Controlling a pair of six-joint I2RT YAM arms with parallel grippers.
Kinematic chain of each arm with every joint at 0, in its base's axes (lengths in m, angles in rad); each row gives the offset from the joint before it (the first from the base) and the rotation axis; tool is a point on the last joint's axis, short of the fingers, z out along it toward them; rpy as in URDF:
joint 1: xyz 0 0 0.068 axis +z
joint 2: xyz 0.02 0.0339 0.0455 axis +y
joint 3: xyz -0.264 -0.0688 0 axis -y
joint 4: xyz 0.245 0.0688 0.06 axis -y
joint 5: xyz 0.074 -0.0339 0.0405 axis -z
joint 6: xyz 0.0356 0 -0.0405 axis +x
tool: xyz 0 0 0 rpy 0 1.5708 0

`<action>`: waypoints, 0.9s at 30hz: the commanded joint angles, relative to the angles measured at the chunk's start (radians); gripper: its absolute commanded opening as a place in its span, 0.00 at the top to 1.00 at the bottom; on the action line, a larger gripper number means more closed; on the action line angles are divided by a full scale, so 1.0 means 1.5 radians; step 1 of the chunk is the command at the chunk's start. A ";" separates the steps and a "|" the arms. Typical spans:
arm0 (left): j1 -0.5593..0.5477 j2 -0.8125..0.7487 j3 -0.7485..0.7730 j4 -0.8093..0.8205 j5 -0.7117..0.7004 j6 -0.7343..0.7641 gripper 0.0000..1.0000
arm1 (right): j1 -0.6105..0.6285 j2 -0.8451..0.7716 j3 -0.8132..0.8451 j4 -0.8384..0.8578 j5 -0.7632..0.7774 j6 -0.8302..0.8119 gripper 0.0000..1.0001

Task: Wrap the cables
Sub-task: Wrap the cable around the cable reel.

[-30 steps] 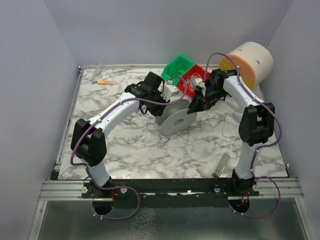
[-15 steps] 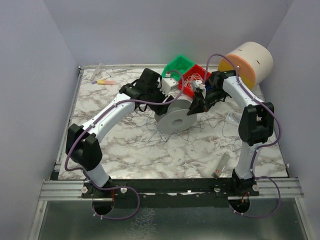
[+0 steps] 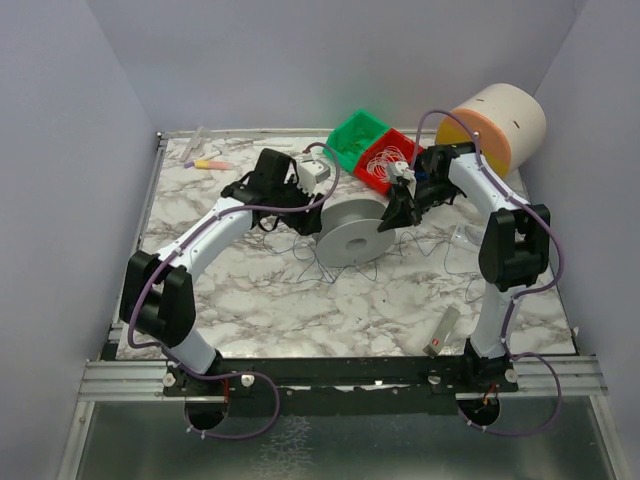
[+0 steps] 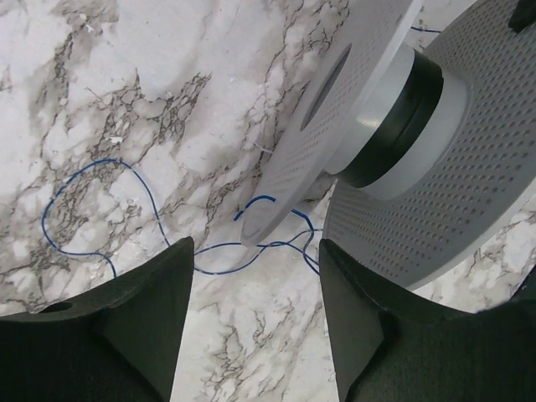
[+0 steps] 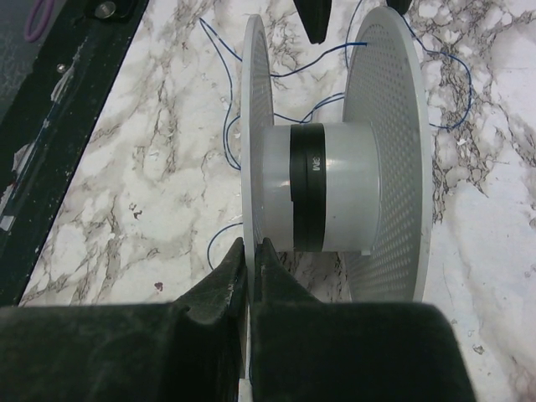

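Marble table (image 3: 250,310): bears the spool, bins and cables.
Cream drum (image 3: 505,118), orange-faced: lies on its side at the far right corner.
Grey spool (image 3: 350,235): stands on the rims of two perforated flanges near table centre; bears a dark band round its pale hub.
Green bin (image 3: 357,135) and red bin (image 3: 383,165): sit touching, side by side, just behind the spool.
Right gripper (image 5: 249,270): clenched on the edge of one spool flange, at the spool's right side.
Left gripper (image 4: 255,255): fingers spread wide, grasping nothing, well above the marble at the spool's left side, tips just beside the nearer flange.
Cables (image 4: 126,176): thin dark strands, lie loose in loops on the marble, pass beneath the spool and trail out on its near side, between the two arms.
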 commanded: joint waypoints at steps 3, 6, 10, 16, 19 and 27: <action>0.027 -0.030 -0.034 0.092 0.133 -0.027 0.38 | -0.002 0.001 -0.019 -0.003 0.014 -0.009 1.00; 0.037 -0.028 -0.029 0.111 0.162 -0.031 0.38 | -0.002 0.002 -0.020 -0.003 0.014 -0.008 1.00; 0.048 -0.027 -0.020 0.110 0.192 -0.016 0.35 | -0.002 0.004 -0.016 -0.003 0.014 -0.004 0.99; 0.049 -0.017 -0.037 0.133 0.178 0.007 0.33 | -0.002 0.004 -0.016 -0.003 0.010 -0.004 1.00; 0.049 -0.009 -0.046 0.145 0.182 0.022 0.33 | -0.002 0.008 -0.018 -0.003 0.006 -0.005 1.00; 0.049 0.013 -0.059 0.158 0.239 0.044 0.40 | -0.002 0.010 -0.018 -0.003 0.003 -0.007 0.99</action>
